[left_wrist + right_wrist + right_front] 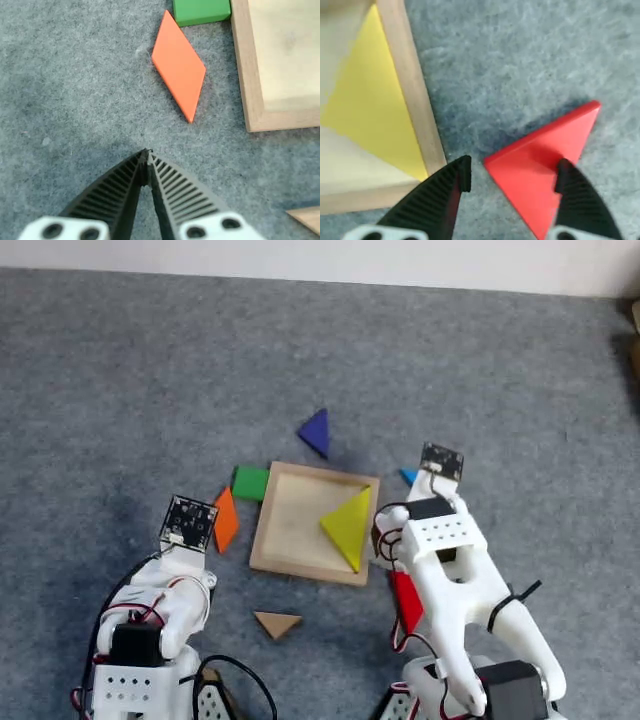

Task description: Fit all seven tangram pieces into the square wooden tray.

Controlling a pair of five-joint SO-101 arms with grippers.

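The square wooden tray (290, 558) lies mid-table with a yellow triangle (350, 525) inside, against its right wall. My right gripper (514, 172) is open just outside the tray's near right corner (427, 145). A red triangle (545, 160) lies flat on the carpet between its fingers, and one fingertip (565, 175) overlaps it. My left gripper (146, 156) is shut and empty, low over the carpet a short way from the orange parallelogram (179, 65). A green square (200, 11) sits beyond the parallelogram, touching the tray's outer wall (250, 75).
Around the tray lie a blue triangle (315, 432) behind it, a small light-blue piece (408, 476) to its right and a tan triangle (277, 623) in front of it. The right arm (450, 570) covers most of the red triangle (405, 602). Grey carpet spreads all around.
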